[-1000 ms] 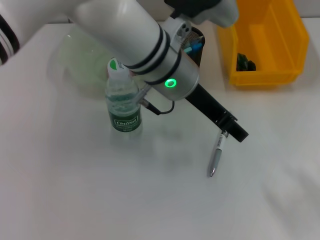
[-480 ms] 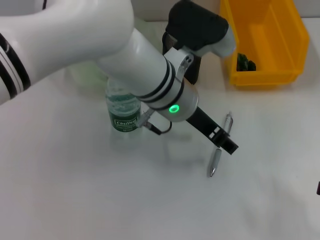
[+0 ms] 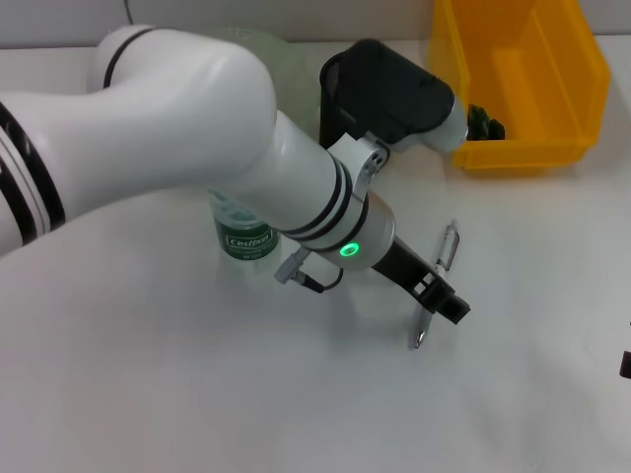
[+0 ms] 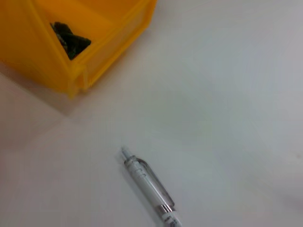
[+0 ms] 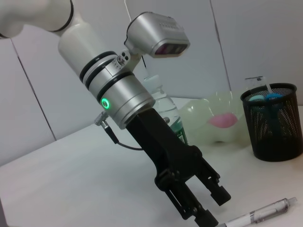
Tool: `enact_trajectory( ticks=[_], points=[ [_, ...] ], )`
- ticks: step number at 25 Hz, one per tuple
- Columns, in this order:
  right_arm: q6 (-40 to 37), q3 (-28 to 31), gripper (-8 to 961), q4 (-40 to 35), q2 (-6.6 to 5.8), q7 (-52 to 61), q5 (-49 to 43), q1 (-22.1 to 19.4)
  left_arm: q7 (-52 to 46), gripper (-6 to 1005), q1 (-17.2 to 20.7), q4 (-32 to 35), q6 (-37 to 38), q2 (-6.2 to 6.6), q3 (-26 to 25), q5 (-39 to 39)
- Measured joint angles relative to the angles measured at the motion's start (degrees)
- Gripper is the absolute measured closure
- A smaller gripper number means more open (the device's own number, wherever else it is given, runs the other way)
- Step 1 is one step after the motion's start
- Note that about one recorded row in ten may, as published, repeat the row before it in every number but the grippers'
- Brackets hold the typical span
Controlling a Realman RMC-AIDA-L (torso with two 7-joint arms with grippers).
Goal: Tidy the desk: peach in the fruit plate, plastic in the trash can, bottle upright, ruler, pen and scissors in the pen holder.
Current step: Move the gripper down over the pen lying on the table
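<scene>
i have the left gripper [image 3: 446, 304] low over the white desk [image 3: 197, 394], roughly mid-desk and a little toward the right edge, right at the pen [image 3: 434, 286]. from the right wrist view its black fingers [image 5: 208, 220] stand wide open, tips close to the desk, with the pen [image 5: 265, 213] lying flat just beside them and not held. in the left wrist view i see the pen [image 4: 150, 187] lying alone on the bare desk, clear barrel with a silver band.

the bottle [image 3: 242, 232] stands upright behind the arm, nearer the back of the desk, mostly hidden by the forearm in the head view; its green label shows. the right wrist view shows it [image 5: 165, 111] standing behind the left arm.

the black mesh pen holder [image 5: 272, 120] sits toward the back edge with blue-handled things standing in it; in the head view i see only part of it [image 3: 330, 99] behind the wrist. beside it the pale green fruit plate [image 5: 213, 118] holds something pink, which i take for the peach [image 5: 222, 119].

the yellow trash can [image 3: 523, 79] is at the back right corner, with a dark crumpled piece inside [image 3: 483, 123].

of the right gripper i see only a dark sliver [image 3: 625, 365] at the right edge of the desk; i cannot tell how its fingers stand.
</scene>
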Motion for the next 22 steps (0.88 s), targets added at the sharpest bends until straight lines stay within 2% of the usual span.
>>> enact_trajectory(
  ticks=[22],
  points=[
    [0.98, 0.25, 325, 2.28, -0.40, -0.01, -0.18, 2.38, 0.57, 269, 3.05, 1.26, -4.31, 0.00, 4.40, 0.94]
  ],
)
